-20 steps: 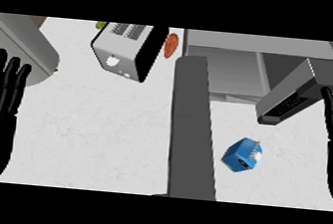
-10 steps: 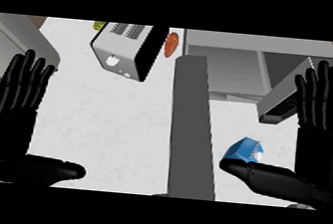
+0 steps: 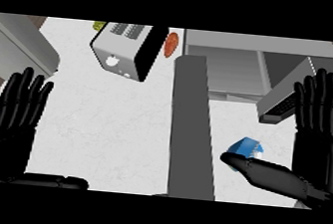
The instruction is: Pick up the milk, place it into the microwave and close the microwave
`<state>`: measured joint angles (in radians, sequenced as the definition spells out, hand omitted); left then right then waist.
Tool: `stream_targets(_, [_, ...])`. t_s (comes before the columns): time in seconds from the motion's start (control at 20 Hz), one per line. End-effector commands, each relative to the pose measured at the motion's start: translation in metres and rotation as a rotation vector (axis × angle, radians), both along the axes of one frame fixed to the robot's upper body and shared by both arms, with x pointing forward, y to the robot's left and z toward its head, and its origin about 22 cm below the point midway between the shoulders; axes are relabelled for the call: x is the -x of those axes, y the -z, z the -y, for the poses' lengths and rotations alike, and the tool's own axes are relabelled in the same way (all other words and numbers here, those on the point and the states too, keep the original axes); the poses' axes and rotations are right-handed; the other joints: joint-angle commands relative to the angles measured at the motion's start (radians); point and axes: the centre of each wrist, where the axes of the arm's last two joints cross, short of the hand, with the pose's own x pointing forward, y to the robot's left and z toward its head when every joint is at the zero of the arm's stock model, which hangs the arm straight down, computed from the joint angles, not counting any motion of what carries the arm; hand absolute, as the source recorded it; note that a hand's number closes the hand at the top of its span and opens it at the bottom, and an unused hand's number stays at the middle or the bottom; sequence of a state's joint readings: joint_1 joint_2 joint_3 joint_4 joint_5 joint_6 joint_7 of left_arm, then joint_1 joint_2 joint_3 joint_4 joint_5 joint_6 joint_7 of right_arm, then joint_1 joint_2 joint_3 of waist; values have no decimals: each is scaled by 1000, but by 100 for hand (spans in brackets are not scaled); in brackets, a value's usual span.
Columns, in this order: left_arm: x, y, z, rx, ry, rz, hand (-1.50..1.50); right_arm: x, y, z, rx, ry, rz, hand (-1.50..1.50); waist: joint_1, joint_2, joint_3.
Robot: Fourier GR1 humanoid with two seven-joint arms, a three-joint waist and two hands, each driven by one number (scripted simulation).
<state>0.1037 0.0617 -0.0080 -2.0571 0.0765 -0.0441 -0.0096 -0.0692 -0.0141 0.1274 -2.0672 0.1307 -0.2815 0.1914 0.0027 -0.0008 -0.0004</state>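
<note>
View from above onto a pale kitchen counter (image 3: pixel 109 129). A small blue milk carton (image 3: pixel 246 147) with a white top sits on the near right part of the counter, just to the right of a tall grey slab that looks like the microwave's open door (image 3: pixel 192 131). The microwave (image 3: pixel 257 43) itself stands at the far right, its grey cavity open. The right hand (image 3: pixel 320 147) is on the right, flat with fingers straight and holding nothing. Its thumb stretches left across the near side of the carton and hides the carton's lower edge (whether it touches cannot be told). The left hand (image 3: pixel 5 135) rests open at the near left, well away from the carton. A silver toaster (image 3: pixel 123 48) stands at the far left. The carton is probably light, with stiff but crushable walls and smooth faces that could slip. It is likely best taken across two opposite flat sides at mid-height, thumb on one and fingers on the other, and kept upright.
</note>
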Motion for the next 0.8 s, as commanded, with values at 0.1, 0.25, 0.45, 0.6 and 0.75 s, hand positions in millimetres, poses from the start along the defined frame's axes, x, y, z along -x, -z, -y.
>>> stream_targets(0.1, [3, 0, -4, 11, 9, -5, -150, 6, 37, 9, 30, 15, -71, -150, -3, 1, 1])
stream_targets(0.25, [30, -2, 10, -1, 17, -1, -150, 1, 35, -12, 11, 42, -78, -150, 1, 0, 0])
stream_targets(0.45, [30, -3, 5, -3, 9, -5, -150, 12, 84, 11, 41, 56, -142, -150, -1, 0, 1])
stream_targets(0.6, [44, -4, 0, -2, 17, -13, -150, 17, 106, 14, 45, 74, -159, -150, 2, 0, 1])
stream_targets(0.75, [43, -4, -5, -18, 11, 12, -150, 31, 117, 5, 51, 77, -168, -150, -1, 0, 1])
